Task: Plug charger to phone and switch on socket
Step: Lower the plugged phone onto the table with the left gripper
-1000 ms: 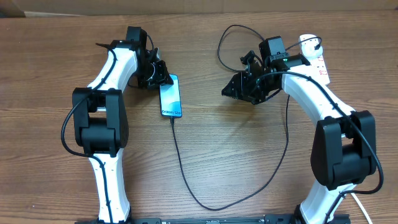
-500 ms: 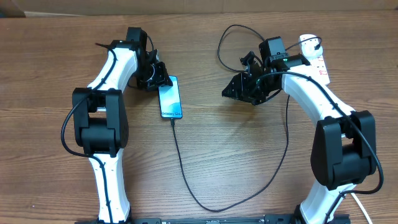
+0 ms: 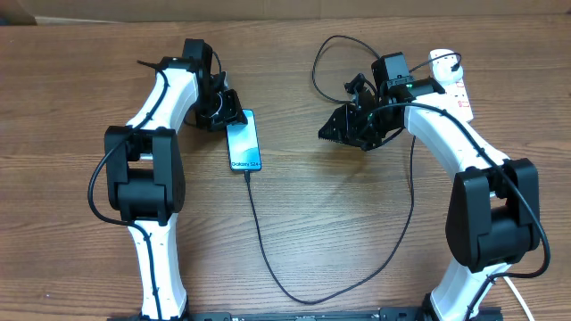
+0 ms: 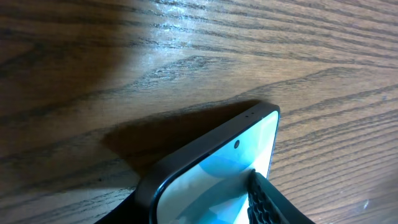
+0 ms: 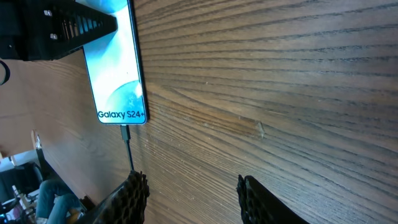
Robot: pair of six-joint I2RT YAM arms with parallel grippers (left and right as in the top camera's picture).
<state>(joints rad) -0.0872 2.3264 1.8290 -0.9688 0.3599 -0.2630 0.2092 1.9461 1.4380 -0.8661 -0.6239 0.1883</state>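
The phone (image 3: 244,141) lies on the wooden table, its light blue screen up and reading "Galaxy S24". My left gripper (image 3: 225,110) is part open at the phone's top end. In the left wrist view one finger pad (image 4: 267,202) presses on the phone's screen (image 4: 211,165). The charger, a thin black cable (image 3: 268,259), has its tip in the phone's bottom edge (image 5: 126,133) and loops round to the white socket (image 3: 452,82) at the far right. My right gripper (image 3: 332,130) is open and empty above bare wood (image 5: 196,199), to the right of the phone (image 5: 115,68).
A loop of the black cable (image 3: 323,55) lies at the back behind my right arm. A slack run of the cable (image 3: 406,214) crosses the table's front right. The socket's thick white cord shows at the bottom right edge (image 3: 516,290).
The phone has hardly moved. The right arm has hardly moved.
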